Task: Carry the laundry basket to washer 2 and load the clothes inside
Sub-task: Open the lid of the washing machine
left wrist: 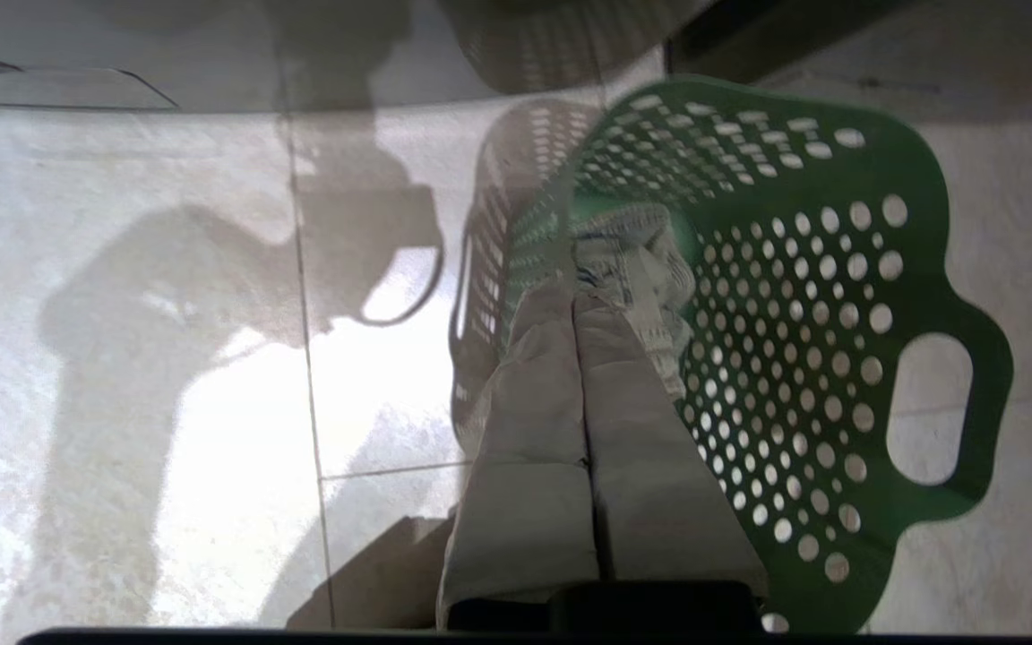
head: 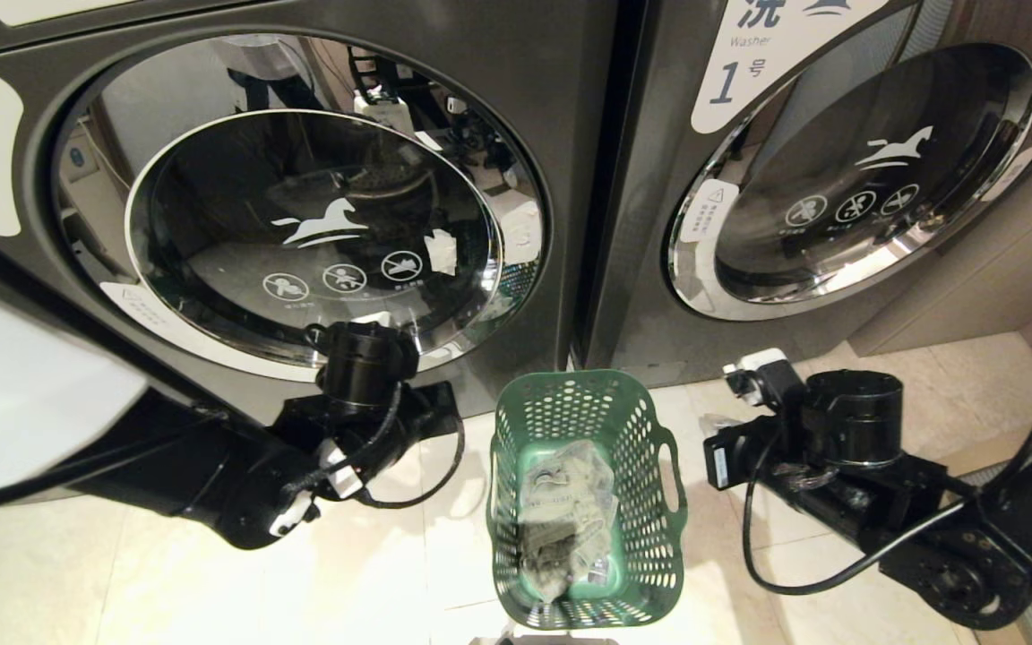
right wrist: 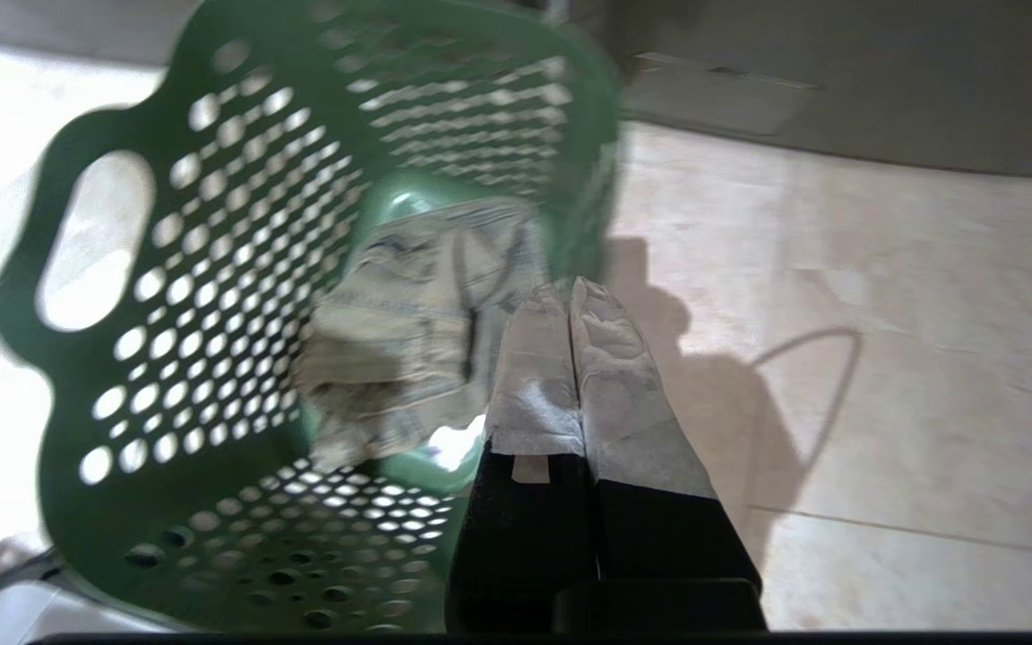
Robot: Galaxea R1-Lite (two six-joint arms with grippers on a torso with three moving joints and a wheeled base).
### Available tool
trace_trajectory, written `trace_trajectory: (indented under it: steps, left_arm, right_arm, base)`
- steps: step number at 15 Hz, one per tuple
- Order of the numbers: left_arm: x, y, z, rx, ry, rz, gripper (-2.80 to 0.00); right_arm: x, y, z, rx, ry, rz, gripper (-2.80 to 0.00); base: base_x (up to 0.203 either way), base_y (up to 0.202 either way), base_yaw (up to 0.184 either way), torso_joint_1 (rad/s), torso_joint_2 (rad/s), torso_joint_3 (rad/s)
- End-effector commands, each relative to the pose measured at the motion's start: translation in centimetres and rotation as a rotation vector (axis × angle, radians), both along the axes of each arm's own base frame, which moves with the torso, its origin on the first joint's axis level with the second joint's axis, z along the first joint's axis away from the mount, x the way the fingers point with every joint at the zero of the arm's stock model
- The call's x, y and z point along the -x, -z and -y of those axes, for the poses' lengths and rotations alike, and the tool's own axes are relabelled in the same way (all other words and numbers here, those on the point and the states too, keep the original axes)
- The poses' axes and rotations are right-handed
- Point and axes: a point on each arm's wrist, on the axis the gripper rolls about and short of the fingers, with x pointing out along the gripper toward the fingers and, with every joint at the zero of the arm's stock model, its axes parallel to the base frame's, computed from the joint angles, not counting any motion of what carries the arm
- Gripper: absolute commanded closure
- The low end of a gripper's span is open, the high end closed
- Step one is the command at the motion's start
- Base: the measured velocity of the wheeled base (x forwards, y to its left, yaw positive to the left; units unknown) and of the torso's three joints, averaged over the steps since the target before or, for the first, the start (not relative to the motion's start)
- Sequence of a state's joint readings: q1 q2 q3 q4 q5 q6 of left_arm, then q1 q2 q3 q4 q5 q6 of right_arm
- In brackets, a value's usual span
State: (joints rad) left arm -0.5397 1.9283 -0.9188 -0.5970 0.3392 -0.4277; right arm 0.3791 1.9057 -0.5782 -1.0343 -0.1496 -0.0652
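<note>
The dark green laundry basket (head: 646, 466) stands upright on the tiled floor in front of the gap between two washers. The clothes (head: 565, 511), a grey-green bundle with pale bands, lie on its bottom. Washer 2 (head: 561, 107) fills the left of the head view, its chrome-rimmed glass door (head: 319, 224) facing me. My left gripper (left wrist: 574, 291) hangs shut and empty off the basket's (left wrist: 803, 313) left side, with the clothes (left wrist: 637, 260) away from its tips. My right gripper (right wrist: 567, 291) is also shut and empty beside the basket's (right wrist: 211, 269) other side, away from the clothes (right wrist: 417, 313).
The washer labelled 1 (head: 838, 179) stands at the right. A beige cabinet side (head: 1000, 260) follows it. My left arm (head: 364, 403) and right arm (head: 838, 430) flank the basket, with black cables looping from each. Pale floor tiles (head: 211, 573) surround the basket.
</note>
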Motion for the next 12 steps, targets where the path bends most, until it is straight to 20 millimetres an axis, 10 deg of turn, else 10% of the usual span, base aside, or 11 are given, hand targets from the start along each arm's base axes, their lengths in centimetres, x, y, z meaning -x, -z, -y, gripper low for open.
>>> trace_trajectory:
  steps: [1,4,12]
  left_arm:
    - [0.7,-2.3,-2.5,0.029,-0.059,0.053,0.0]
    - [3.9,-3.8,-6.1,0.032,-0.121,0.074,0.0]
    - [17.0,0.6,-14.0,-0.252,-0.228,-0.014,0.0]
  right_arm:
    - [1.7,-2.4,2.6,-0.023,0.064,0.064,0.0]
    - [6.6,-3.1,5.1,-0.023,0.097,0.068,0.0]
    - [19.7,-1.5,8.8,0.031,0.08,-0.028,0.0]
  base:
    - [0.0,0.0,0.0,0.0,0.0,0.0]
    - [0.0,0.0,0.0,0.0,0.0,0.0]
    - [0.0,0.0,0.0,0.0,0.0,0.0]
